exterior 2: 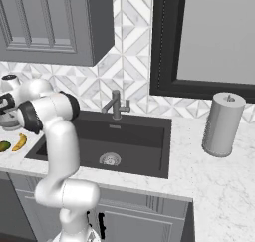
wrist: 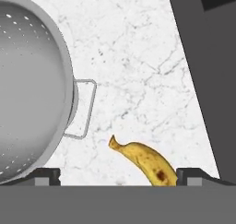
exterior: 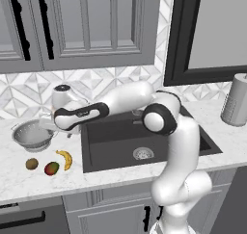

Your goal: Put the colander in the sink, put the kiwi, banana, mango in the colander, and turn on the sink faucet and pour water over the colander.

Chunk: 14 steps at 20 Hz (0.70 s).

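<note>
Claw spread wide, gripping nothing, poised over the marble counter between colander and sink. Colander upright left of the basin, handle toward the banana. Kiwi, mango, banana in a row before it; mango and banana perhaps touching. Faucet behind the sink.

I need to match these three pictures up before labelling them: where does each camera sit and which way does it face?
Left base view: behind the arm's left, looking down at colander, sink; arm rises lower right.
Right base view: behind its right, facing sink faucet; arm lower left.
Hand view: on the hand, looking down at the counter; fingertips wide apart.
Shared: banana.
</note>
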{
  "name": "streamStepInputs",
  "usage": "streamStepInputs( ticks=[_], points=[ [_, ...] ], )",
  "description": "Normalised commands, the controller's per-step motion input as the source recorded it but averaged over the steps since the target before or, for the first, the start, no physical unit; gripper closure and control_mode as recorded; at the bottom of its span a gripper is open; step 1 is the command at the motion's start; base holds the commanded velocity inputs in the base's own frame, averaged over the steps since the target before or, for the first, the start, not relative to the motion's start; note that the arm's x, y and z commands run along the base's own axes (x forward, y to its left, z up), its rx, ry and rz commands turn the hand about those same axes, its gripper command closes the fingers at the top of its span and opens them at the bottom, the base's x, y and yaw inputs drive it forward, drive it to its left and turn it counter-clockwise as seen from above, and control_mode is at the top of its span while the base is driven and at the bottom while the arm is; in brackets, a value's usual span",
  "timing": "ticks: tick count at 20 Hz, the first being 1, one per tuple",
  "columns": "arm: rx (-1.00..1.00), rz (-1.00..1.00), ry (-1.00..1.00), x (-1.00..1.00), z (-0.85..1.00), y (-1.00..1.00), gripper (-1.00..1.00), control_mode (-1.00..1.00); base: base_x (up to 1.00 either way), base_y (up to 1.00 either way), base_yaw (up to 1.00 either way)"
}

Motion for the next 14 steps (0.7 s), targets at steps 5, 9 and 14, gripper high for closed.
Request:
streamStepInputs(
  ticks=[5,9,14],
  points=[
    [-0.02,0.0,0.0,0.41,-0.2,0.22,-1.0,-1.0,0.0,0.0,0.0],
    [-0.02,0.0,0.0,0.5,-0.2,0.31,-1.0,-1.0,0.0,0.0,0.0],
    [0.0,0.0,0.0,0.31,-0.29,0.2,-1.0,-1.0,0.0,0.0,0.0]
  ],
)
